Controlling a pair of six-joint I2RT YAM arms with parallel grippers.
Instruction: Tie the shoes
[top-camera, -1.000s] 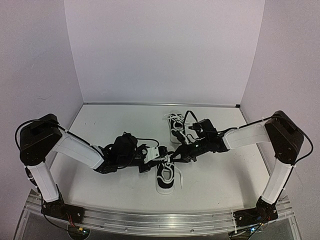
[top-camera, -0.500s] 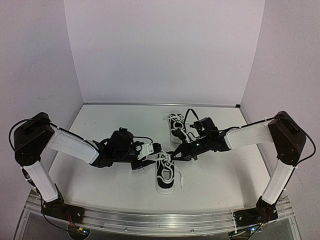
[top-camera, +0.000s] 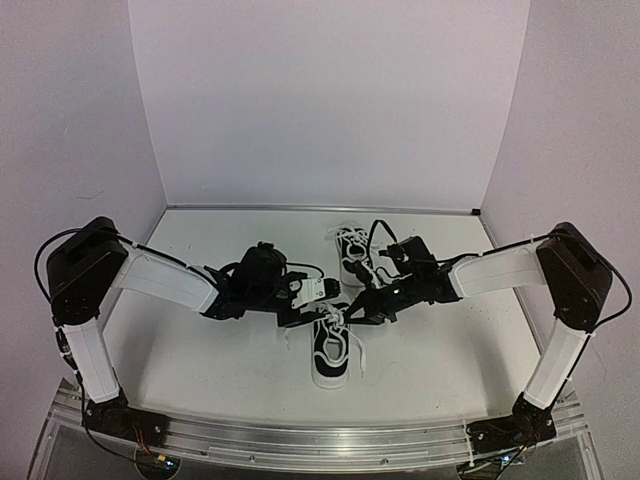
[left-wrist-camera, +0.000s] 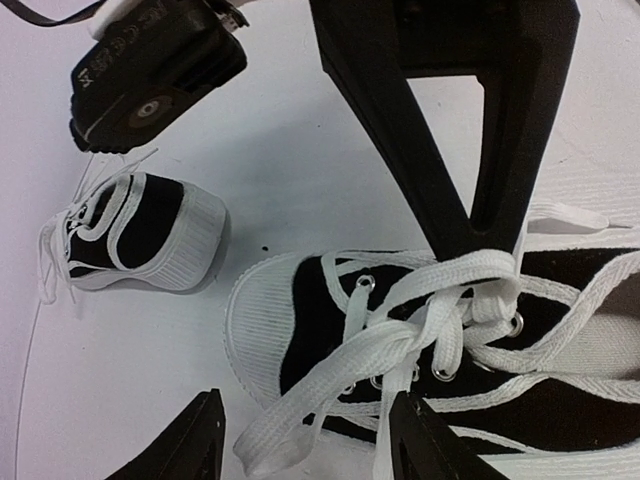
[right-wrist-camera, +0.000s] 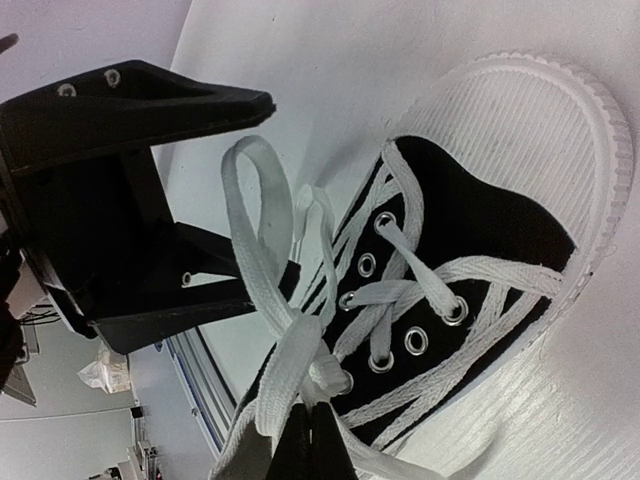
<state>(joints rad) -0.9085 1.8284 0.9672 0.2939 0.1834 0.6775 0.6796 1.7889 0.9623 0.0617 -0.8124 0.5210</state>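
One of the shoes (top-camera: 330, 352), black with a white sole, lies toe-up in mid-table; the other shoe (top-camera: 352, 255) lies behind it. In the left wrist view the near shoe (left-wrist-camera: 320, 320) fills the lower right. A white lace loop (left-wrist-camera: 280, 430) hangs loose between the spread fingers of my left gripper (left-wrist-camera: 310, 450), touching neither. My right gripper (right-wrist-camera: 315, 445) is shut on the laces at their crossing above the eyelets, and a tall lace loop (right-wrist-camera: 250, 210) stands up from there. Both grippers meet over the near shoe: left gripper (top-camera: 305, 315), right gripper (top-camera: 347, 313).
The second shoe (left-wrist-camera: 140, 230) sits just beyond the near one's toe cap. White walls enclose the table at the back and both sides. The metal rail (top-camera: 320, 440) with the arm bases runs along the near edge.
My left gripper has opened wider and let the lace loop go; its arm has shifted right and farther back. The right gripper stays shut on the laces, barely moved.
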